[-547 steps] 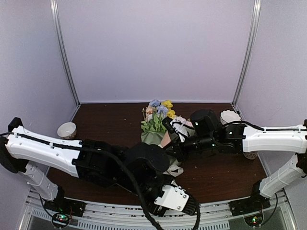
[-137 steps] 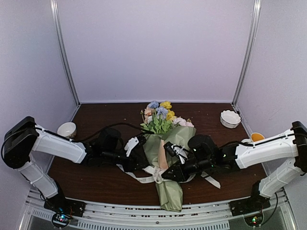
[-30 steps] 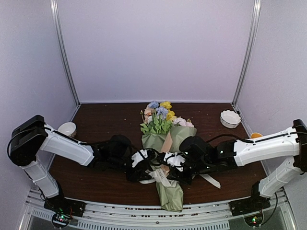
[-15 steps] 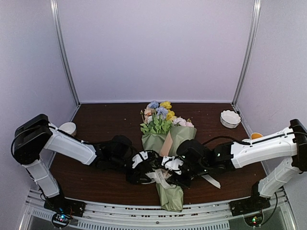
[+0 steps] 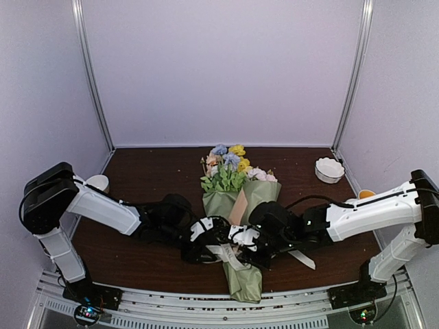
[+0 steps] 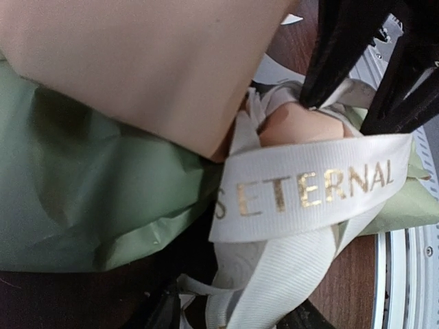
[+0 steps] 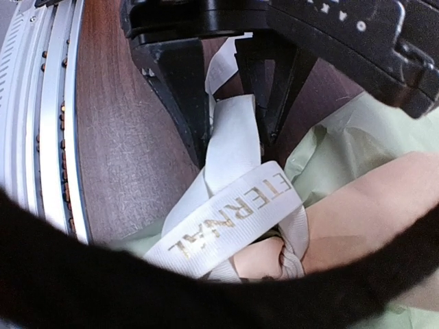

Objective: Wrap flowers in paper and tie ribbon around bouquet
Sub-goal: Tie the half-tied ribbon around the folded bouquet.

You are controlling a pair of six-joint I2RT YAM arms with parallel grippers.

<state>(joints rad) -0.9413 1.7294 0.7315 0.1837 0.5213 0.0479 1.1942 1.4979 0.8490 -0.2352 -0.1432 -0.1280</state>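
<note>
The brown tabletop (image 5: pixel 151 168) is the biggest thing, with pale walls (image 5: pixel 219 75) round it. Two long white and black arms lie low over it. The left arm (image 5: pixel 103 205) comes in from the left and the right arm (image 5: pixel 370 209) from the right, and they meet in the middle near the front. The bouquet (image 5: pixel 241 277) lies flat between them, with its thin end toward the front edge and its wide end toward the back. The paper (image 6: pixel 82 205) round it is green, and a tan side shows where one flap folds over. The flowers (image 5: pixel 228 163) poke out of the wide end, blue, yellow and pink with green leaves. A white bowl (image 5: pixel 329 168) sits at the back right, well apart from the bouquet, and a smaller bowl (image 5: pixel 98 182) sits at the left, just behind the left arm. The left gripper (image 7: pixel 234 151) and the right gripper (image 6: pixel 337 116) face each other, very close, over the middle of the bouquet. The left fingers (image 7: pixel 182 96) are spread, and a strip of the ribbon (image 6: pixel 309 188) runs up through the gap between them. The right fingers (image 6: pixel 339 48) are spread too, with their tips down where the ribbon bunches on the paper. The cream ribbon loops across the paper, and gold letters on it spell ETERNAL.
</note>
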